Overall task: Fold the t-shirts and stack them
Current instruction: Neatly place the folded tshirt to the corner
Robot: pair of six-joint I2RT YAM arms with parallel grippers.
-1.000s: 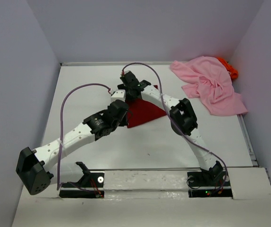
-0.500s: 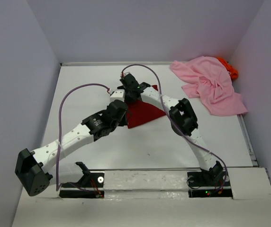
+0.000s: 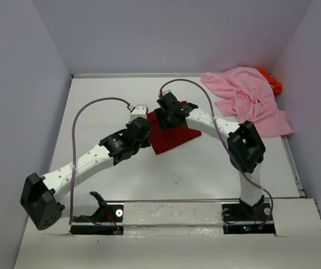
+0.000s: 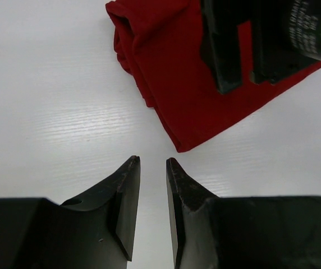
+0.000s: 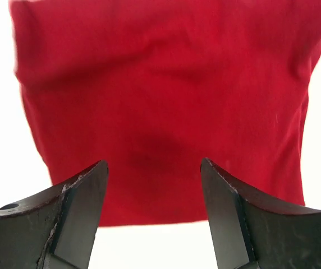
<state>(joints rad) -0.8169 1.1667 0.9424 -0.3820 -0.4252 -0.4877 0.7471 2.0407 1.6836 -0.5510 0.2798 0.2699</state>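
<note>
The dark red t-shirt (image 3: 166, 137) lies lengthwise near-left to far-right.

Three t-shirts — red (image 3: 174, 140), pink (image 3: 250, 103), orange (image 3: 273, 84) — and two arms (image 3: 93, 159).

Watching from my end: the white table (image 3: 110, 101) has a dark red shirt (image 3: 172, 140) lying flat around the middle, folded into a compact slab, with the layers showing bunched along one edge. In the far right corner a pink shirt (image 3: 250, 103) sits in a crumpled, spread-out heap, its near end reaching the table's right edge. An orange shirt (image 3: 273, 84) pokes out from behind it. Can't tell how much of that one touches the tabletop.
</note>
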